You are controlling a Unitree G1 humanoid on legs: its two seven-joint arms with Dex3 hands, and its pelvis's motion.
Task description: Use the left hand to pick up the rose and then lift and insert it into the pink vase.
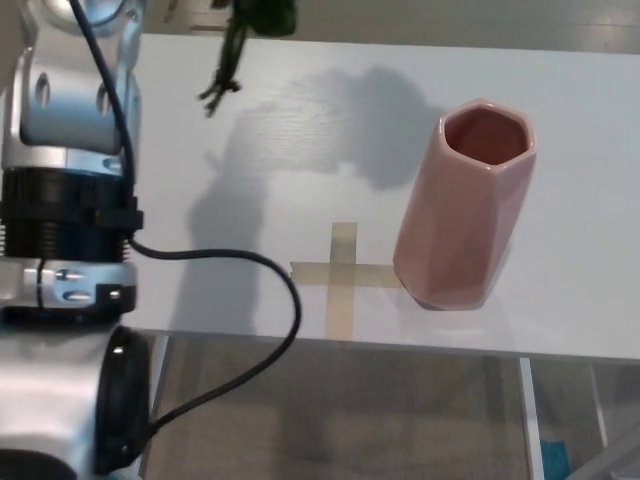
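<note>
Head view: your left arm (70,170) fills the left edge of the picture, standing near-vertical, silver upper shell above a black ribbed collar and a second silver section lower down. A black cable (215,330) loops from the collar out over the table front and back down to the arm's base. The left hand itself is above the top edge, out of frame, so you cannot tell its finger state or what it holds. The right hand does not show either.

Of the rose you only get the lower end: a dark green stem (228,65) with leaves hanging down from the top edge, left of centre, tip pointing down and slightly left, long axis close to vertical. The bloom is out of frame. The stem end hangs clear of the table, its shadow spread across the white top towards the vase.

The pink vase (462,205) stands upright on the right side of the table (560,90), faceted body, mouth open to the camera and empty. Stem and vase are well apart.

A tape cross (340,272) lies just left of the vase base, near the front table edge. The tabletop between stem and vase is bare.
</note>
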